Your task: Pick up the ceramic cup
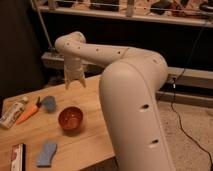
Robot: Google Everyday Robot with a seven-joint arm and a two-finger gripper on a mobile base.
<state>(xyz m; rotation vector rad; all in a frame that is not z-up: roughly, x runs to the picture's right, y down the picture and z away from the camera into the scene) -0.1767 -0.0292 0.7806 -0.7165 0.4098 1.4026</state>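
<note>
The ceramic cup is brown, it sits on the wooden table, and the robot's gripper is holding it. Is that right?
Not quite. The camera view shows the gripper is not holding the ceramic cup. It hangs in the air over the far side of the wooden table, apart from the cup. The cup is brown and does sit on the table.

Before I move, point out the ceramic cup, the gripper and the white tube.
ceramic cup (70,119): camera view, its inner bottom.
gripper (75,85): camera view, between its open fingers, over the table's (90,107) far edge.
white tube (12,113): camera view, mid-body.
</note>
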